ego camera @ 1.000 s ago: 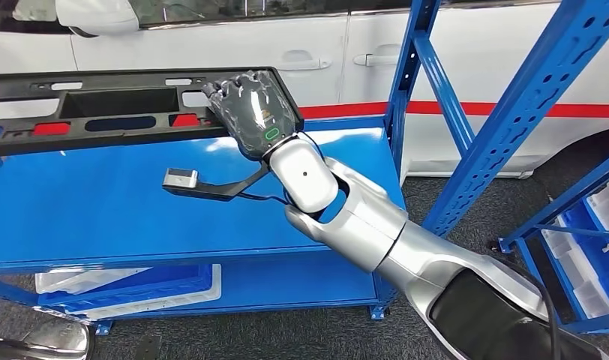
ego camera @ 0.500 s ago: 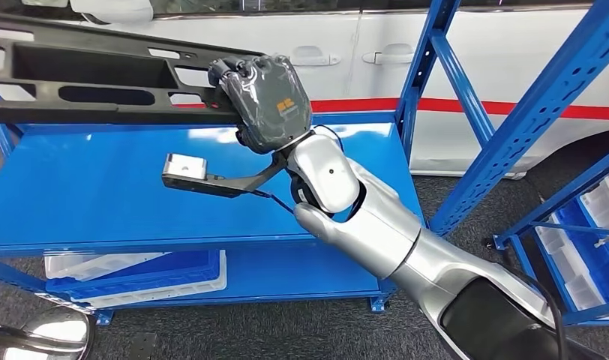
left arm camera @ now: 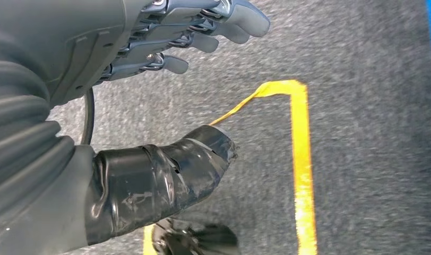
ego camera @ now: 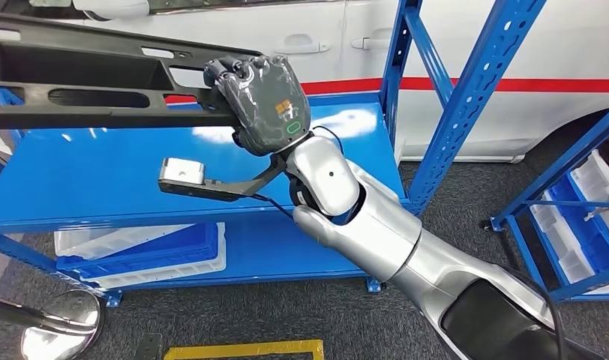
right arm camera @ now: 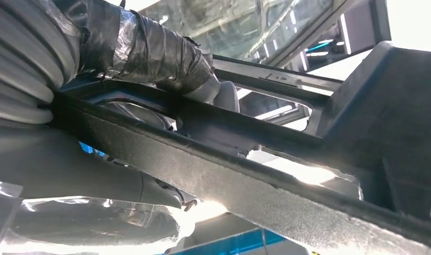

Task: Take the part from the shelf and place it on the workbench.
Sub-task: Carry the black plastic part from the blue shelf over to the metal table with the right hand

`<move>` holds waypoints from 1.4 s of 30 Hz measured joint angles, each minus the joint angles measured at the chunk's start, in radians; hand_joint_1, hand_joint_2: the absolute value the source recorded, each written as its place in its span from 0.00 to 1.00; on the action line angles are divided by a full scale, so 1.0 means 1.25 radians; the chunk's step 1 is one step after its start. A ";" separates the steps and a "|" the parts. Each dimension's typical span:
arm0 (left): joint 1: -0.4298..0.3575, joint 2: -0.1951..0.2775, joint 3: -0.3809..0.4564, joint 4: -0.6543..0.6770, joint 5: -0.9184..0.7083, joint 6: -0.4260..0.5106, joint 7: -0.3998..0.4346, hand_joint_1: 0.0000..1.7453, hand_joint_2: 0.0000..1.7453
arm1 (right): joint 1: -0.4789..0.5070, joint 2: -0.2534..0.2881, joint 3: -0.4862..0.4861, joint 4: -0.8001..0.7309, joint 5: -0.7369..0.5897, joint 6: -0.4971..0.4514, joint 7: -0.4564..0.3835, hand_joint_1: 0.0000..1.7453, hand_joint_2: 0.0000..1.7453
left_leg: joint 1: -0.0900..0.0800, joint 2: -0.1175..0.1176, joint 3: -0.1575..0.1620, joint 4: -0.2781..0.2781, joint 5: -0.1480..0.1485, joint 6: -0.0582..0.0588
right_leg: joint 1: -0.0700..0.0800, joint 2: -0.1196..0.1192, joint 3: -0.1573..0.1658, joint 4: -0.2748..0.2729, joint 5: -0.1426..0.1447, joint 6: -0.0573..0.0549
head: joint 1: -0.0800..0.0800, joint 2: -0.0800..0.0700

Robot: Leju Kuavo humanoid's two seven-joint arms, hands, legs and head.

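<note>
Firstly, in the head view the right hand point(ego camera: 260, 101) grips the right end of the part point(ego camera: 99, 79), a long black plastic panel with several openings. The fingers are wrapped over the right end of the panel. The part is lifted above the blue shelf point(ego camera: 99, 180) and does not touch it; it reaches from the hand toward the left edge of the picture, a little tilted. The silver right arm point(ego camera: 376, 232) comes in from the lower right. A small grey camera point(ego camera: 181, 171) on a black bracket sticks out from the wrist, over the shelf surface. Under the upper board, a blue and white bin point(ego camera: 136, 255) lies on the lower board of the shelf. Behind the shelf stands a white car point(ego camera: 324, 37) with a red stripe. A second blue rack point(ego camera: 579, 217) stands at the right, and a yellow line point(ego camera: 245, 349) is on the grey floor near the bottom.

Next, in the left wrist view the left hand point(left arm camera: 165, 101) hangs over the grey floor and holds nothing; its fingers point(left arm camera: 224, 24) are apart from the taped thumb. Yellow floor tape point(left arm camera: 301, 159) runs below it.

Finally, in the right wrist view the taped thumb point(right arm camera: 149, 53) of the right hand presses on one side of a black bar of the part point(right arm camera: 256, 180), and the other fingers lie on the opposite side, so the bar is clamped between them.
</note>
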 joint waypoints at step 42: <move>-0.011 0.011 -0.005 0.001 0.012 -0.007 0.012 0.00 1.00 | 0.014 0.027 0.000 0.023 -0.043 -0.022 -0.048 1.00 1.00 | -0.009 0.009 0.129 -0.242 0.088 0.054 | -0.001 -0.004 -0.047 0.086 -0.068 0.041 | 0.000 0.000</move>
